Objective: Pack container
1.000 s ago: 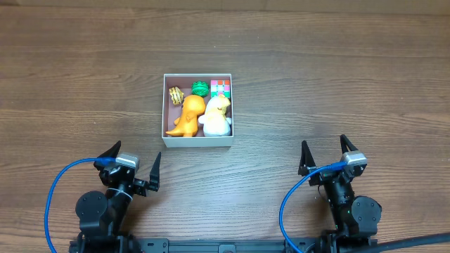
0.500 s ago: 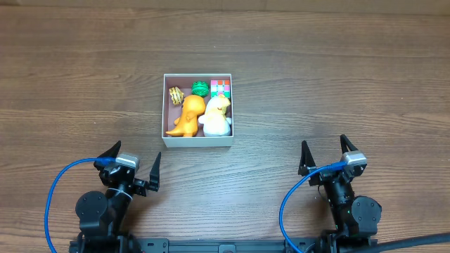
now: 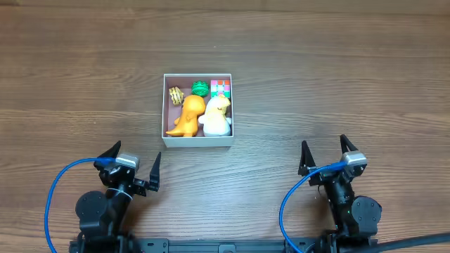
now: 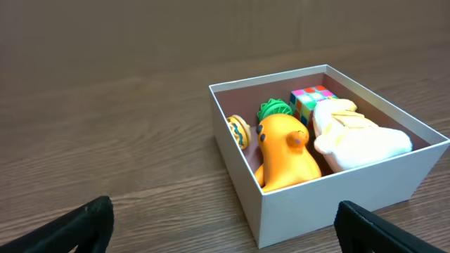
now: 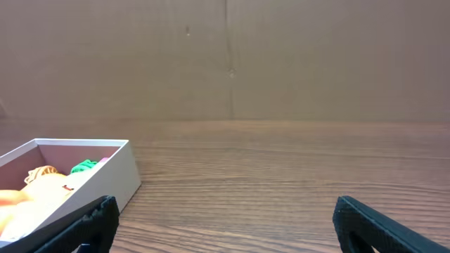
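Left tool [image 3: 138, 149], right tool [image 3: 323, 140] agape, unchanged.

toys [image 3: 199, 111] in container [image 3: 198, 141], table [image 3: 337, 84] beneath, pincers nearer

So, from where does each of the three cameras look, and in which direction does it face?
Overhead: above the table, looking straight down on the container; left gripper and right gripper, both open, show near the bottom edge.
Left wrist: low on the left arm, facing the container close by; its own fingers fill the bottom corners.
Right wrist: low, facing across the table; container at left edge; its fingers below.
Shared: all three see the container.
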Controlling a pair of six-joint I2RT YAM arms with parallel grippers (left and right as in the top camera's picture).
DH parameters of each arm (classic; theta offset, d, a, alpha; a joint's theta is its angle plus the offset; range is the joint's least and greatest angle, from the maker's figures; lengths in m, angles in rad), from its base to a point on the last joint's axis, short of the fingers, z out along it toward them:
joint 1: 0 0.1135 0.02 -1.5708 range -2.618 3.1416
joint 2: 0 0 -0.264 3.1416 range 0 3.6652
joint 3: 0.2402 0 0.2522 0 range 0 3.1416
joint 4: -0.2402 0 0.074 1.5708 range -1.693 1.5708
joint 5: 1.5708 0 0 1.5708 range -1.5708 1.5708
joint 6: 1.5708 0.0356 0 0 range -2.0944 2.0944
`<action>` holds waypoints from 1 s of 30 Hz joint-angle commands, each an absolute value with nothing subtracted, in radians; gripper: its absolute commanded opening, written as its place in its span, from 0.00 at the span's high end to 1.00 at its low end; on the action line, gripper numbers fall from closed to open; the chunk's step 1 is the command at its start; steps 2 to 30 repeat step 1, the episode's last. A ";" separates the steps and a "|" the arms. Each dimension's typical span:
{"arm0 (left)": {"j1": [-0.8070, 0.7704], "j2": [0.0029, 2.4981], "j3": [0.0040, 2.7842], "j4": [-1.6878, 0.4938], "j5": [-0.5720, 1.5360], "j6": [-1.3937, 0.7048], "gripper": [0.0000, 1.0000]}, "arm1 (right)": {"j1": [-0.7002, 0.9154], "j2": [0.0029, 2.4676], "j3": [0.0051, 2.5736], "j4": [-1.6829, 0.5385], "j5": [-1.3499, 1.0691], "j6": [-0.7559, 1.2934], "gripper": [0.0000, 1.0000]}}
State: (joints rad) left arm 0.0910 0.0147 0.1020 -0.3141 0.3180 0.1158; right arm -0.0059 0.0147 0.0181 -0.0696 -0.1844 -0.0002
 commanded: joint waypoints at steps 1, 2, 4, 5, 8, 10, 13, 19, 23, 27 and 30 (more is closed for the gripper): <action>0.085 0.004 0.096 -0.309 0.314 0.135 0.00 | -0.001 0.003 0.008 -0.065 -0.196 0.004 0.00; 0.085 0.004 0.096 -0.309 0.314 0.135 0.00 | -0.001 0.003 0.008 -0.065 -0.196 0.004 0.00; 0.085 0.004 0.096 -0.309 0.314 0.135 0.00 | -0.001 0.003 0.008 -0.065 -0.196 0.004 0.00; 0.085 0.004 0.096 -0.309 0.314 0.135 0.00 | -0.001 0.003 0.008 -0.065 -0.196 0.004 0.00; 0.085 0.004 0.096 -0.309 0.314 0.135 0.00 | -0.001 0.003 0.008 -0.065 -0.196 0.004 0.00; 0.085 0.004 0.096 -0.309 0.314 0.135 0.00 | -0.001 0.003 0.008 -0.065 -0.196 0.004 0.00; 0.085 0.004 0.096 -0.309 0.314 0.135 0.00 | -0.001 0.003 0.008 -0.065 -0.196 0.004 0.00; 0.085 0.004 0.096 -0.309 0.314 0.135 0.00 | -0.001 0.003 0.008 -0.065 -0.196 0.004 0.00; 0.085 0.004 0.096 -0.309 0.314 0.135 0.00 | -0.001 0.003 0.008 -0.065 -0.196 0.004 0.00; 0.085 0.004 0.096 -0.309 0.314 0.135 0.00 | -0.001 0.003 0.008 -0.065 -0.196 0.004 0.00; 0.085 0.004 0.096 -0.309 0.314 0.135 0.00 | -0.001 0.003 0.008 -0.065 -0.196 0.004 0.00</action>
